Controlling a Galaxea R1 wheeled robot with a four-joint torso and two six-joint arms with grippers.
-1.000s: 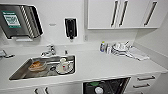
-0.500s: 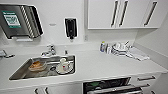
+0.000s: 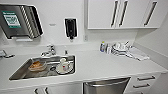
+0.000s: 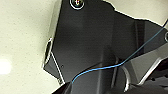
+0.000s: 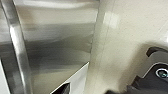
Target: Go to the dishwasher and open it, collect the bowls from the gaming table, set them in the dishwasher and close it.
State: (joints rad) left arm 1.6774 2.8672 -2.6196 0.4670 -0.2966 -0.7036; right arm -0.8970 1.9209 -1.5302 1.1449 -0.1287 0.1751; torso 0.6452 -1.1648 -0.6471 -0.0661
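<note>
One dishwasher (image 3: 106,86) shows in the head view, its stainless-steel front and single bar handle set under the front edge of the white worktop (image 3: 100,66), right of the sink (image 3: 43,67). The sink is sunk into the worktop's left half and holds one brownish bowl (image 3: 37,66), one white plate (image 3: 65,68) with a cup on it, and other dishes too blurred to count. One tap (image 3: 49,51) stands at the sink's back edge. Toward the worktop's back right corner lie two small bottles (image 3: 104,47), a pile of white crockery (image 3: 120,48) and one folded cloth (image 3: 137,53). On the wall hang one paper towel dispenser (image 3: 20,22) and one dark soap dispenser (image 3: 70,28); three bar handles show on the wall cupboards (image 3: 122,13). Three drawers (image 3: 145,81) sit right of the dishwasher.

In the left wrist view, one blue cable (image 4: 117,65) crosses the robot's dark plate above a pale speckled floor (image 4: 22,37); whether that claw is wide or narrow I cannot tell.

In the right wrist view, the dishwasher's steel front (image 5: 57,42) and bar handle (image 5: 15,50) are close, beside a pale floor (image 5: 120,40); this claw's state cannot be told either.
</note>
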